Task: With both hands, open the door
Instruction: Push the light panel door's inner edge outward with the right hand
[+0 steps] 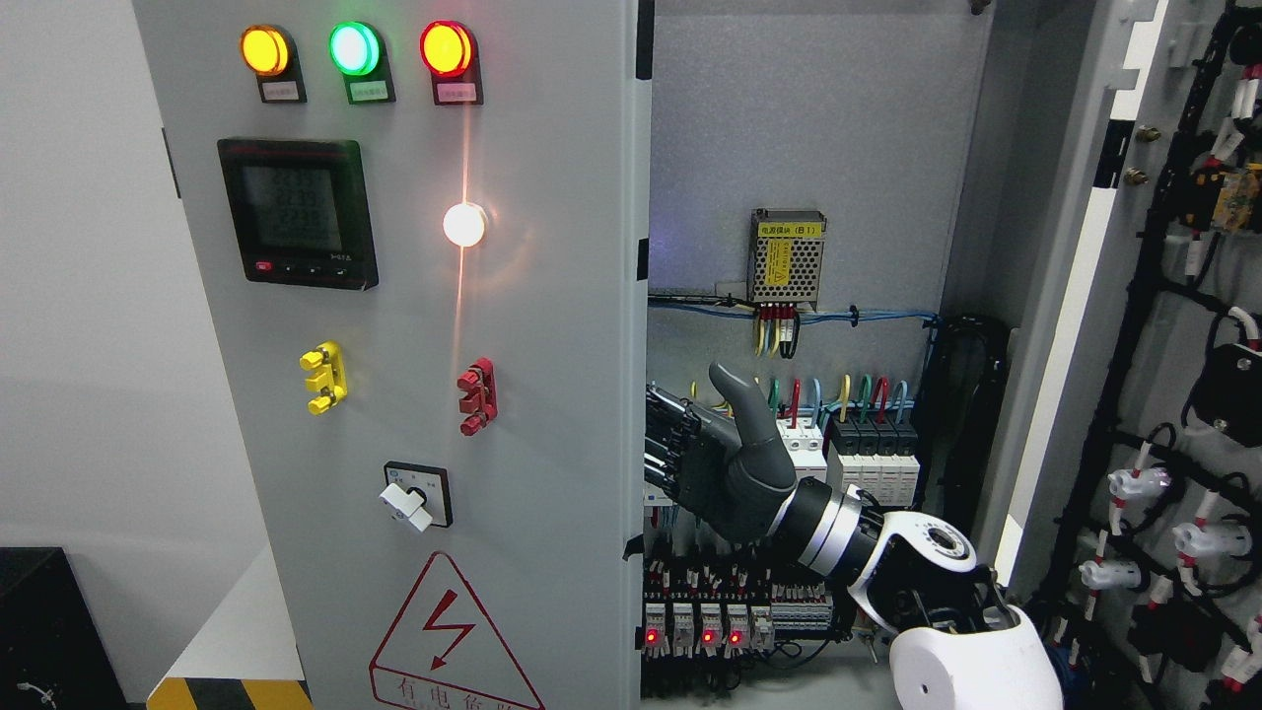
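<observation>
Reaching in from the lower right, the right hand (pixel 712 463) with thumb raised and fingers (pixel 666 446) extended flat toward the inner edge of the left door (pixel 552 394); grasping nothing visibly, fingertips hidden behind that edge, so contact cannot be told. Left door closed or nearly so, filling the left half of the view, carrying a rotary switch (pixel 416 495), yellow handle (pixel 325 378), red handle (pixel 477 396), meter display (pixel 298 212) and three lit lamps, yellow (pixel 264 50), green (pixel 354 48) and red (pixel 446 48). Right door (pixel 1173 325) swung wide open at far right, wiring on its inner face. Deeper inside, breakers (pixel 868 449), terminal rows (pixel 710 611) and a power supply (pixel 787 258) on the back panel.
</observation>
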Robot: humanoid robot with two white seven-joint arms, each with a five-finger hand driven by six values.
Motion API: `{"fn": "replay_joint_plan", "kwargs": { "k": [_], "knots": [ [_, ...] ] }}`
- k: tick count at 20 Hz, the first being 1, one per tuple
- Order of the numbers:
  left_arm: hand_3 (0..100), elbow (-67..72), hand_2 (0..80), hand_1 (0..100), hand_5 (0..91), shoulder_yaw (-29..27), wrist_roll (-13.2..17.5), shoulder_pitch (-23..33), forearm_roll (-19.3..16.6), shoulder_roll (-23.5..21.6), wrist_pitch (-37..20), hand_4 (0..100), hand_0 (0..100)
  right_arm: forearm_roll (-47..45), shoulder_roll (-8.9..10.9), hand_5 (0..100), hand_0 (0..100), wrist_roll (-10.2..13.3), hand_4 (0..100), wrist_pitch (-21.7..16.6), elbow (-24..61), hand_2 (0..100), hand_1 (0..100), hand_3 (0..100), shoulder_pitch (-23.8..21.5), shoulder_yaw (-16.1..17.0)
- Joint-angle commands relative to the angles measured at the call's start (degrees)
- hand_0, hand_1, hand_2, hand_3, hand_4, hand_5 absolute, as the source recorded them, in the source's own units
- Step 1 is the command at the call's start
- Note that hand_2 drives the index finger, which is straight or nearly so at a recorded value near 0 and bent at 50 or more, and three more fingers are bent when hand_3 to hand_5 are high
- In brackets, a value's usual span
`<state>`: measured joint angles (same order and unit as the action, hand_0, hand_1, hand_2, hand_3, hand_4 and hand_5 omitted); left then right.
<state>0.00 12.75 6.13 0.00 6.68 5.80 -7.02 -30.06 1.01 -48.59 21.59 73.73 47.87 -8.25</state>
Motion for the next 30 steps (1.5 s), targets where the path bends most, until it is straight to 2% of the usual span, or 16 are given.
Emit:
{"fn": "replay_joint_plan", "kwargs": {
  "k": [1,4,23,30],
  "knots": [
    [0,0.35,0.0,0,0.0,0.0,0.03,1.14,0.0,0.0,-0.01,0,0,-1.66,1.72,0,0,-0.98,0,0.03,3.44,0,0,0,-0.85,-0.45],
    [0,0.35,0.0,0,0.0,0.0,0.03,1.14,0.0,0.0,-0.01,0,0,-2.2,2.42,0,0,-1.07,0,0.03,4.14,0,0,0,-0.76,-1.42],
    [0,0.35,0.0,0,0.0,0.0,0.03,1.14,0.0,0.0,-0.01,0,0,-7.64,3.48,0,0,-2.12,0,0.21,6.68,0,0,0,-0.76,-7.4],
    [0,0.35,0.0,0,0.0,0.0,0.03,1.14,0.0,0.0,-0.01,0,0,-8.87,3.48,0,0,-2.04,0,0.3,8.71,0,0,0,-0.85,-10.91]
  ]
}}
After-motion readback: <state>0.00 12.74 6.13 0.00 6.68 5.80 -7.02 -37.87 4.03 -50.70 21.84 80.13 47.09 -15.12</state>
